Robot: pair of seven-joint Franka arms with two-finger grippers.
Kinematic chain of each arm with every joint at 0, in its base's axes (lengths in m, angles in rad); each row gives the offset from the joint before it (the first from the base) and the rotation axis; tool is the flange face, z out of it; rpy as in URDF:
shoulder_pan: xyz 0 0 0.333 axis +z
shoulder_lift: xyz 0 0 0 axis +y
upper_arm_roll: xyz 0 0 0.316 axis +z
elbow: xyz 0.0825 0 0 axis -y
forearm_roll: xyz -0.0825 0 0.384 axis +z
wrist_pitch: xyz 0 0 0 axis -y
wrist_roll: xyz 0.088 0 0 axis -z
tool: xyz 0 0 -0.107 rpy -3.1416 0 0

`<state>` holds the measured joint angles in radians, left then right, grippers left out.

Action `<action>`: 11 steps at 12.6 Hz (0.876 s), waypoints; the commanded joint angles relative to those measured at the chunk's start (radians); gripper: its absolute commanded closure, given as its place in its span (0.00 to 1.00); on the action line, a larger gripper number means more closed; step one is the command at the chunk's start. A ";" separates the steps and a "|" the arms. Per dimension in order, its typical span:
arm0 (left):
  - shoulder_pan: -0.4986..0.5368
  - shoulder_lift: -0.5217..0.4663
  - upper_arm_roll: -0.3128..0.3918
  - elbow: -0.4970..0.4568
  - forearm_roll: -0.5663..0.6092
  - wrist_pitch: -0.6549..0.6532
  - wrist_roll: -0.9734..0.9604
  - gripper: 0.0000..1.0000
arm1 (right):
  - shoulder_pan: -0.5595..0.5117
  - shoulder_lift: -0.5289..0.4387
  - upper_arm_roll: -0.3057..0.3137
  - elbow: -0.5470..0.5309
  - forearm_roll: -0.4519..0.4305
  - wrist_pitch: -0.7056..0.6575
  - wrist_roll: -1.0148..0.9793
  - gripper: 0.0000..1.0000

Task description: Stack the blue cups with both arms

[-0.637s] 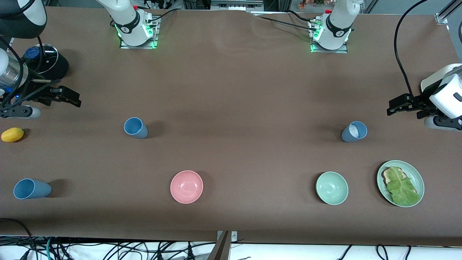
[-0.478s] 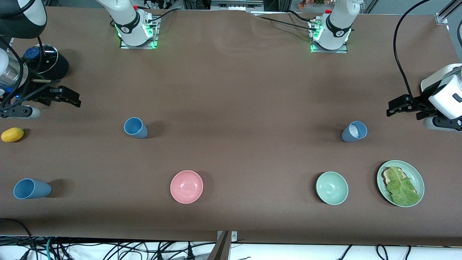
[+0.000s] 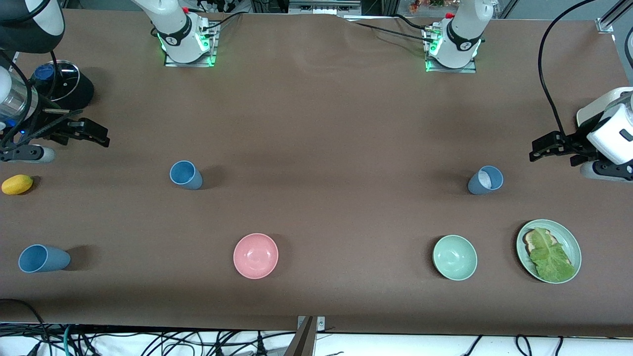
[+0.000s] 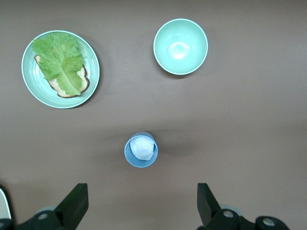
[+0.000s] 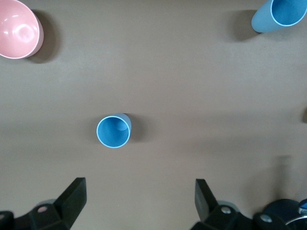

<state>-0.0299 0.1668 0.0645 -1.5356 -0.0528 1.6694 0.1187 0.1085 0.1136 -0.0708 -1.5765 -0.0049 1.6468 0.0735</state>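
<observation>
Toward the right arm's end of the table stands a medium blue cup (image 3: 186,175) (image 5: 113,131). Another blue cup (image 3: 43,258) (image 5: 278,14) sits nearer the front camera, by that end's edge. Toward the left arm's end stands a grey-blue cup (image 3: 485,180) (image 4: 141,149) with a whitish inside. My right gripper (image 3: 101,136) (image 5: 139,203) hangs open and empty over bare table beside the medium blue cup. The left gripper (image 3: 541,147) (image 4: 142,206) is open and empty too, over bare table beside the grey-blue cup.
A pink bowl (image 3: 255,255) (image 5: 17,28) and a pale green bowl (image 3: 454,257) (image 4: 180,46) sit nearer the front camera. A green plate (image 3: 567,236) (image 4: 36,88) holds bread and lettuce. A lemon (image 3: 17,184) and a black lidded pot (image 3: 62,84) lie at the right arm's end.
Both grippers have drifted only very slightly. The cups and bowls have not moved.
</observation>
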 commanded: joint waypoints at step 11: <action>-0.005 -0.012 0.001 -0.009 0.024 0.013 0.007 0.00 | -0.006 0.015 0.000 0.021 -0.010 0.008 0.012 0.00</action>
<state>-0.0299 0.1667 0.0645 -1.5357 -0.0528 1.6714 0.1188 0.1054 0.1195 -0.0748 -1.5765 -0.0057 1.6586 0.0742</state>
